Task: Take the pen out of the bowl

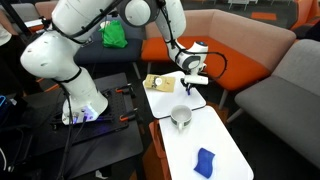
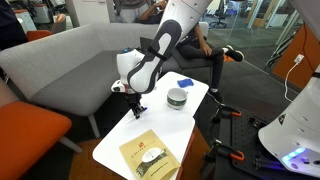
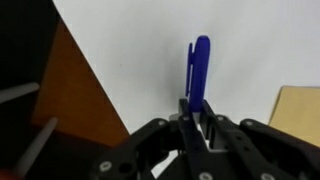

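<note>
Pen [image 3: 200, 68]: one (blue) | hand [image 3: 198, 112]: one, pinching pen | bowl [image 1: 181, 122]: one, apart

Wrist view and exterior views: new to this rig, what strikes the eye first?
In the wrist view, a thin dark-blue pen stands gripped in the black gripper against the white table. In both exterior views the small pale grey bowl sits mid-table, apart from the gripper, with a chunky blue lump nearby.

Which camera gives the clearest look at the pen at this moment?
The wrist view: the pen stands mid-frame, pinched in the claw, against the white table. In both exterior views it is too small to make out.
</note>
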Robot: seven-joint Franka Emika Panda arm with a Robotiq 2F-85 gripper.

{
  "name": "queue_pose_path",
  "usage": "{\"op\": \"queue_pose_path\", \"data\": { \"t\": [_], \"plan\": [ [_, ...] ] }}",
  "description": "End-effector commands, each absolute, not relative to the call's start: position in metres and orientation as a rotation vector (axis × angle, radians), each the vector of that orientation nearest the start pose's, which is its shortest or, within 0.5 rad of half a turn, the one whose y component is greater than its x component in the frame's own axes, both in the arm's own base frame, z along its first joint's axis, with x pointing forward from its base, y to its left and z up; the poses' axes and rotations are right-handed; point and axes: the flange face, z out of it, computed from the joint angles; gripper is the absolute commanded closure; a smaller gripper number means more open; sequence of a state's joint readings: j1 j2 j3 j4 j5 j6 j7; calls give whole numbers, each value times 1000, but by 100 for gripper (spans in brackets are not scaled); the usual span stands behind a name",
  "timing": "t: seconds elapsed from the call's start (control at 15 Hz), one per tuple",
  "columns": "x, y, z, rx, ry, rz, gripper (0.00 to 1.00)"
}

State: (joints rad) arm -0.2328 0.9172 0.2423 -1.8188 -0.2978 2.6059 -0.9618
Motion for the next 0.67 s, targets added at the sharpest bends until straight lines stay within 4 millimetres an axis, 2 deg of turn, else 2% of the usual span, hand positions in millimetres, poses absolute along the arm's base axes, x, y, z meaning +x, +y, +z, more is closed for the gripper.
{"op": "queue_pose_path", "data": {
  "t": [0.0,0.07,0.2,0.27,0.4,0.6],
  "plan": [
    [613,7,38,-2491,-1643,80,80],
    [612,4,40,-2486,-1637,99,59],
    [608,1,47,-2491,-1614,134,55],
    [607,1,51,-2486,-1621,130,49],
    [605,2,65,-2547,-1584,140,34],
    [596,-6,96,-2716,-1386,213,12]
  ]
}}
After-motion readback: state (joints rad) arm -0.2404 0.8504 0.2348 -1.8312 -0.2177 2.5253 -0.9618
